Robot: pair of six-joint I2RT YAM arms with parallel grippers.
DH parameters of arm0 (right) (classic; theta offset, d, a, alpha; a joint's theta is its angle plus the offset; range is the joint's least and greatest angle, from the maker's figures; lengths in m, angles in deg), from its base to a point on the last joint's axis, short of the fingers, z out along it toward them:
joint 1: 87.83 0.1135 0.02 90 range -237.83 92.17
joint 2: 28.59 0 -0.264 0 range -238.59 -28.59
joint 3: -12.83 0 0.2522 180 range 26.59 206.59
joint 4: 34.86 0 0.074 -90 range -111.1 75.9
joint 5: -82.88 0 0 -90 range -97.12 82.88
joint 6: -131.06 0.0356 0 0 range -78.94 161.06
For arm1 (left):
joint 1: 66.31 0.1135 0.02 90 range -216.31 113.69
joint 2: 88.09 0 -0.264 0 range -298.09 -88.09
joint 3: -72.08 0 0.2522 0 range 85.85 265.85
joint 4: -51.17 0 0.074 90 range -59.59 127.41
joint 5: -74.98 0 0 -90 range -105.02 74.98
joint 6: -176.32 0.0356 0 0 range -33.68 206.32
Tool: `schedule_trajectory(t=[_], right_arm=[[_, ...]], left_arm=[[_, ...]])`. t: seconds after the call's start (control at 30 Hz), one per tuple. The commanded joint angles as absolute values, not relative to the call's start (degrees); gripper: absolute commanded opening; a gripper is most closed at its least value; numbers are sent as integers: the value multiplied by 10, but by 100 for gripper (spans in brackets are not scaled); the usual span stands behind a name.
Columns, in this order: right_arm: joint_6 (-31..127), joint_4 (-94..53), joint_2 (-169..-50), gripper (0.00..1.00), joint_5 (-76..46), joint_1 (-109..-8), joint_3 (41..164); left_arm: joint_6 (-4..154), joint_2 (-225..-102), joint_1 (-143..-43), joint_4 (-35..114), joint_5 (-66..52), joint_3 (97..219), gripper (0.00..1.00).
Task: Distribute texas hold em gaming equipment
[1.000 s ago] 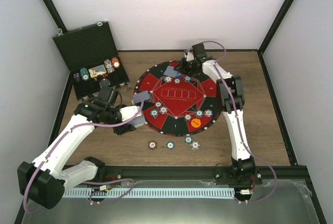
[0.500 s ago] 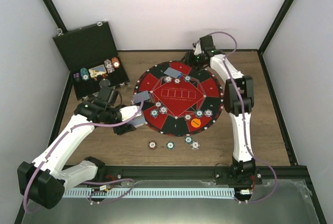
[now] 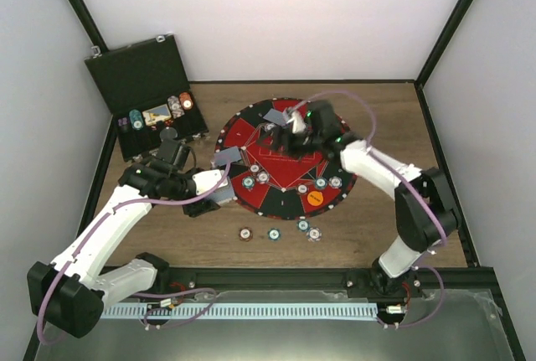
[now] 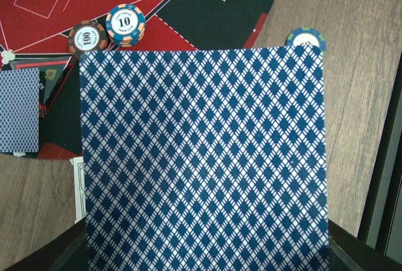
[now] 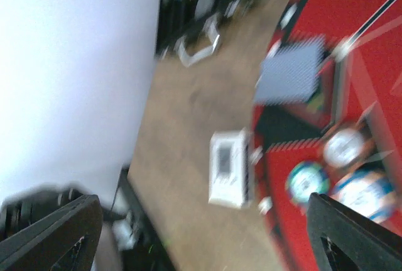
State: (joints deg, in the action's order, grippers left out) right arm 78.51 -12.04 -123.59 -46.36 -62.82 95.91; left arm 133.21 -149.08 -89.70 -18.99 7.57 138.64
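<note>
Overhead view: left gripper (image 3: 216,189) at the left rim of the mat (image 3: 251,131), clamped on a deck of blue-backed playing cards (image 3: 224,196). Right gripper (image 3: 293,122) hangs over the mat's far half. Four poker chips (image 3: 274,233) lie on the worktop (image 3: 209,244). Left wrist: the held deck fills much of the frame. Right wrist: blurred, jaws apart, empty.

card (image 4: 204,158) back-up | 4 chips (image 3: 273,234) off mat (image 3: 276,139) | orange disc (image 3: 315,198) on mat

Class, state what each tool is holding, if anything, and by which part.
The left tool holds a deck of blue diamond-backed playing cards by its near end, one finger at each side edge. The right tool holds nothing.
</note>
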Motion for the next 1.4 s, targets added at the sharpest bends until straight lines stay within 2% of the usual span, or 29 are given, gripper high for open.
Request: schedule_trajectory(t=[0.0,0.2,0.4,1.0,1.37], right_arm=[[893,-266,-1184,91,-513,-551,858],[934,-324,-1179,87,-510,-459,820],[959,-358,-1189,82,-514,-420,807],[968,-383,-1278,68,-563,-380,868],[997,-402,-1332,63,-575,-379,900]], left_arm=[[1335,-1480,-896,-180,93,1391,16],[1335,-1480,-896,-175,95,1388,16],[1338,-1481,-896,-174,95,1388,16],[1341,-1478,-896,-175,93,1388,16],[1343,-1477,-896,-175,87,1381,16]])
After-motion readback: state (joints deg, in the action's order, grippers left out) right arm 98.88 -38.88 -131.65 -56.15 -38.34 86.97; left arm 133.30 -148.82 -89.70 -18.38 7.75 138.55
